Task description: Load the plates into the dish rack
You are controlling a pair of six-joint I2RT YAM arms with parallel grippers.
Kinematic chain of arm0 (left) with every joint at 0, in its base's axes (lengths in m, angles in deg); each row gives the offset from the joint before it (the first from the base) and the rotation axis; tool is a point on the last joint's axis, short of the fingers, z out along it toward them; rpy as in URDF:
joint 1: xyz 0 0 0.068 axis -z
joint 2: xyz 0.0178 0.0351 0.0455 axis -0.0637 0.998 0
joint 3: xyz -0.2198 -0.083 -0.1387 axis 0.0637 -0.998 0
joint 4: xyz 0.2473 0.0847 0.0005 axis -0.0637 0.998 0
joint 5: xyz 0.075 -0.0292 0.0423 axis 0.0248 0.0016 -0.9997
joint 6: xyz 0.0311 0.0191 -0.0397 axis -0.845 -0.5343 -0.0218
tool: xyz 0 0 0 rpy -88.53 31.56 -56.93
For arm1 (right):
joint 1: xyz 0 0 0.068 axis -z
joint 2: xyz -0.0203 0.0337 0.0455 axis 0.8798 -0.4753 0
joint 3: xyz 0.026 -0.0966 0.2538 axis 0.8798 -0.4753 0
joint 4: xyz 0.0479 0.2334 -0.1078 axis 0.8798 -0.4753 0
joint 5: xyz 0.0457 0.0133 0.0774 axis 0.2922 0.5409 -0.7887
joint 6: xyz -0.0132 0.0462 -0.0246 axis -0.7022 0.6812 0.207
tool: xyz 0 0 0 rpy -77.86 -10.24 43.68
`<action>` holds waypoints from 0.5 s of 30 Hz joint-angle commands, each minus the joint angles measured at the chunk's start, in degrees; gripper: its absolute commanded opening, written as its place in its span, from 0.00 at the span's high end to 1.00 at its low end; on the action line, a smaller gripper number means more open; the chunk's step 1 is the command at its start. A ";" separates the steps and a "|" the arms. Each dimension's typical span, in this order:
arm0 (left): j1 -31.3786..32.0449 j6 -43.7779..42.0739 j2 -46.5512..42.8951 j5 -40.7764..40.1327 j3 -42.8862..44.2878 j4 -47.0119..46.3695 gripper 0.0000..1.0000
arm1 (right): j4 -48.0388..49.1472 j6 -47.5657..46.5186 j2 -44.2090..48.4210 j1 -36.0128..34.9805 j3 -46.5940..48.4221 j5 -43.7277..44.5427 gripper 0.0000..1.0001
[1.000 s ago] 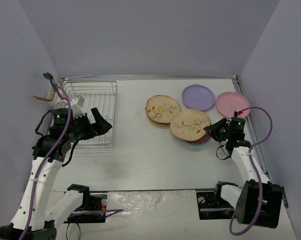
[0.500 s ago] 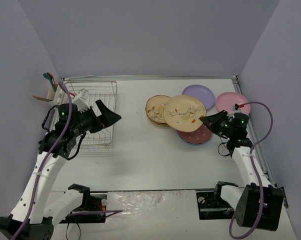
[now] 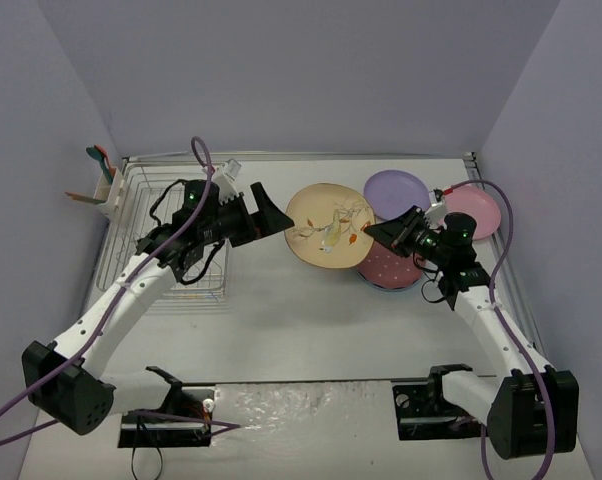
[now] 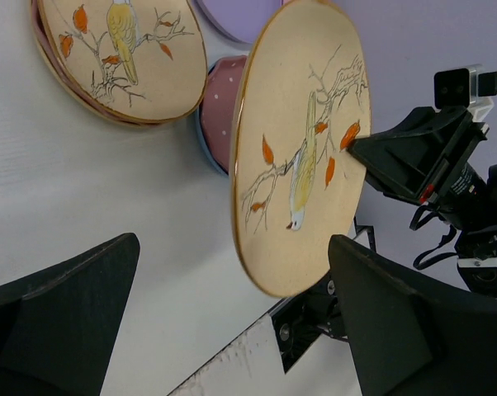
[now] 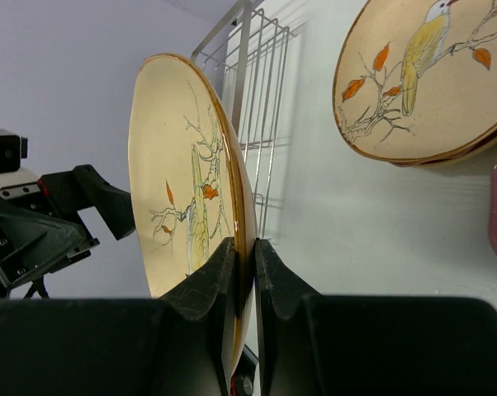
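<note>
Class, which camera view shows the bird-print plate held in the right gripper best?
The left wrist view: the held plate faces it, large, with its bird print plain. The top external view shows it small, from above. The right wrist view shows it nearly edge-on, pinched by the right gripper.

1. top cam: high at the near side, looking down on the whole table (image 3: 311,320).
2. left wrist cam: close, facing the bird plate (image 4: 302,148).
3. right wrist cam: same plate, edge-on, very near.
</note>
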 commanded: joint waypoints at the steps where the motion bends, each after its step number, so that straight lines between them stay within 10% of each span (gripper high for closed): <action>1: 1.88 1.57 0.95 0.76 5.83 -5.87 0.07 | 10.50 3.04 1.62 -1.72 4.92 -3.92 1.00; 15: 4.50 2.20 3.21 1.91 4.76 -4.76 0.20 | 9.92 2.57 3.53 -2.85 5.24 -5.90 1.00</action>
